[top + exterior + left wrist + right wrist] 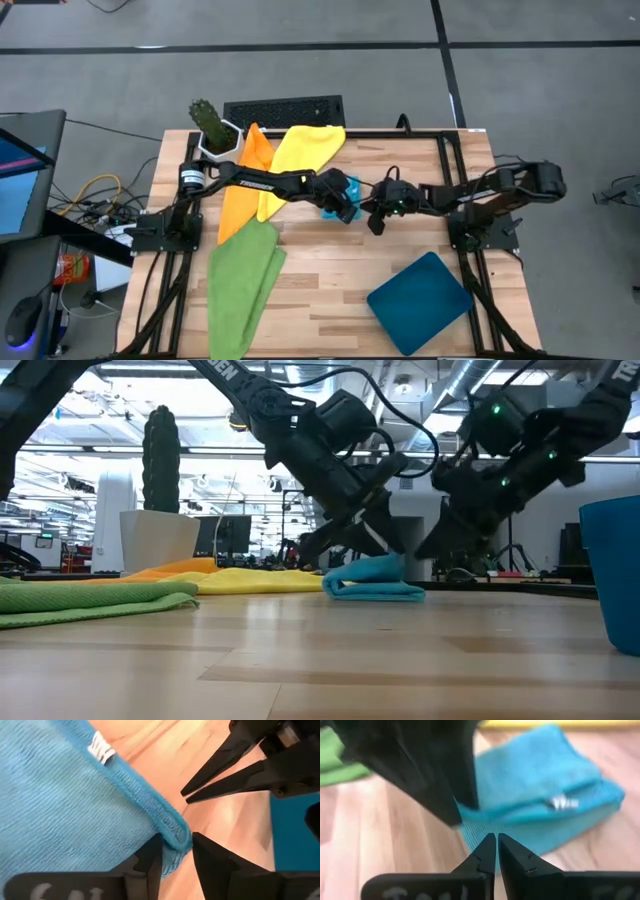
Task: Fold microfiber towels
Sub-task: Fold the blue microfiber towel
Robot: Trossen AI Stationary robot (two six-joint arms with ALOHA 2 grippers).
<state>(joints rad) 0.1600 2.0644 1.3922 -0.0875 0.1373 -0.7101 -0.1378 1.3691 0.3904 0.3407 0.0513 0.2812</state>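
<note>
The light blue towel (pixel 333 199) lies in the middle of the table (pixel 400 250) as a small flat bundle, already doubled over on itself with its white tag (pixel 559 802) showing on the upper layer; judging by that compact shape, this cloth is folded or nearly so. The left gripper (pixel 176 851) sits right at one edge of it, its fingers parted a little with the folded hem lying in the gap between them, so the hold looks loose rather than a firm pinch. The right gripper (pixel 496 851) hovers just beside the same towel on its right, jaws nearly pressed together with only a sliver of gap and nothing between them. Farther out, the other three cloths look untouched by any folding: the yellow towel (pixel 300 150) and the orange towel (pixel 248 175) lie spread and overlapping at the far left by the potted cactus (pixel 210 125), and the green towel (pixel 243 283) lies loosely draped at the near left. The dark teal tray (pixel 420 291) rests at the near right. So roughly one towel of four seems dealt with, and three remain to fold.
</note>
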